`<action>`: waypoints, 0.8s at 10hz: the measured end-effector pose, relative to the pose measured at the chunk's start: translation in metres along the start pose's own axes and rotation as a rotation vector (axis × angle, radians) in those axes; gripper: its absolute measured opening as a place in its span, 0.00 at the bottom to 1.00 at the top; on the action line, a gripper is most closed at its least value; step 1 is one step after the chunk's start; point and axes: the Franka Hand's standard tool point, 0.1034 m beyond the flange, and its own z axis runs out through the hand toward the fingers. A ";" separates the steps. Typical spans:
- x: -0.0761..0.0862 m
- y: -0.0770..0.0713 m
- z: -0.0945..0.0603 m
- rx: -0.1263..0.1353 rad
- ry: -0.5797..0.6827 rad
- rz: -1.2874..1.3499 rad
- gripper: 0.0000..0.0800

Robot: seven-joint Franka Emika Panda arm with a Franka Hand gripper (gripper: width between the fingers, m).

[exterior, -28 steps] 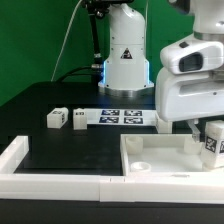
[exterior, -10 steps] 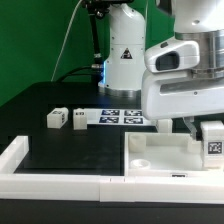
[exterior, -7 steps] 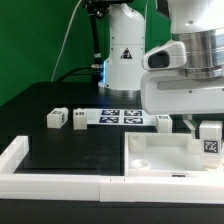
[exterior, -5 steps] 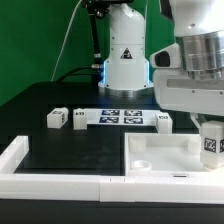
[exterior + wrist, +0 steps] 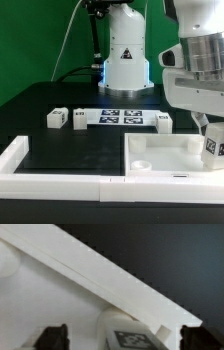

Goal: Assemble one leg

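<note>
Black tabletop [image 5: 60,145], green backdrop. Jaws spread wide, straddling the leg [image 5: 128,333], no grip on it. It stands upright in the square panel's [image 5: 165,155] corner on the exterior view's right. It looks seated, though I can't judge how firmly. Three spare legs [image 5: 56,118] wait by the marker board [image 5: 122,117].

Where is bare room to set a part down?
Bare black tabletop between the white border rail, the two small white plastic pegs and the large white rimmed panel. Crowded: the marker board row, and the panel corner under the gripper.
</note>
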 end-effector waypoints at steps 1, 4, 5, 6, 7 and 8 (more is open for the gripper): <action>0.002 0.001 -0.002 -0.013 -0.008 -0.139 0.80; 0.005 -0.002 -0.005 -0.050 -0.010 -0.612 0.81; 0.005 -0.002 -0.005 -0.063 -0.005 -0.719 0.81; 0.007 -0.002 -0.006 -0.083 0.004 -0.888 0.81; 0.007 -0.003 -0.006 -0.107 0.011 -1.029 0.81; 0.003 -0.004 -0.004 -0.141 0.015 -1.105 0.81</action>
